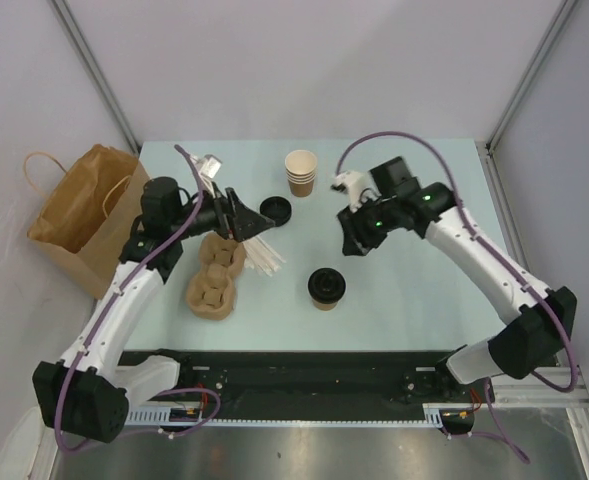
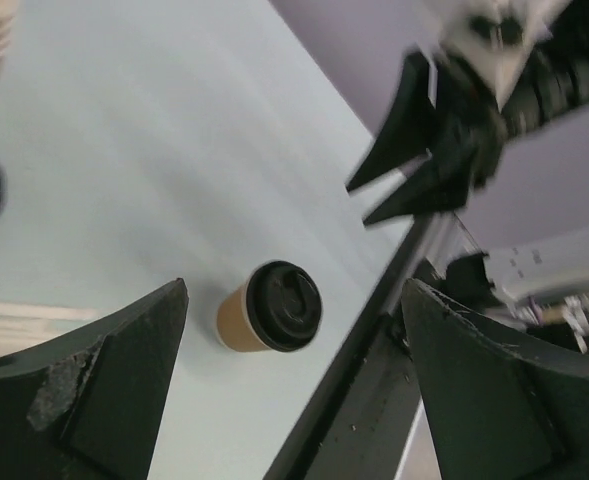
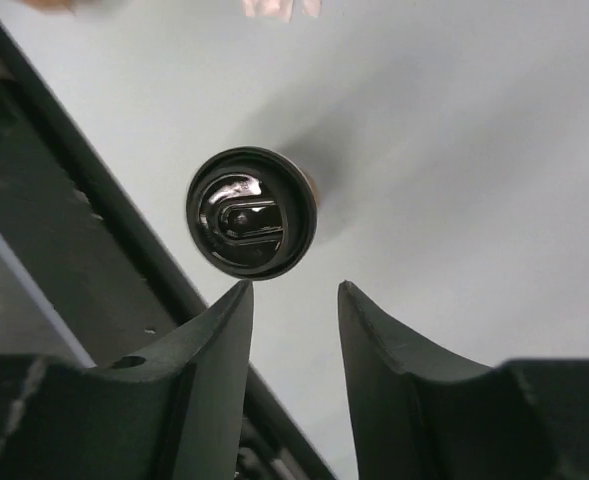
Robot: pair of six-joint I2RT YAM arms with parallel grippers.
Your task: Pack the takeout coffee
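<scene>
one lidded coffee cup (image 1: 326,285) upright on the pale table (image 1: 424,295)

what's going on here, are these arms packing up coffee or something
Two robot arms are set up to pack takeout coffee. One lidded coffee cup stands alone on the table, held by neither arm. The right pincer hangs near it, jaws apart and empty. The left pincer is wide open and empty above the cardboard cup carriers and wooden stirrers. The paper bag stands beside the table's left edge; its inside can be partly seen.
</scene>
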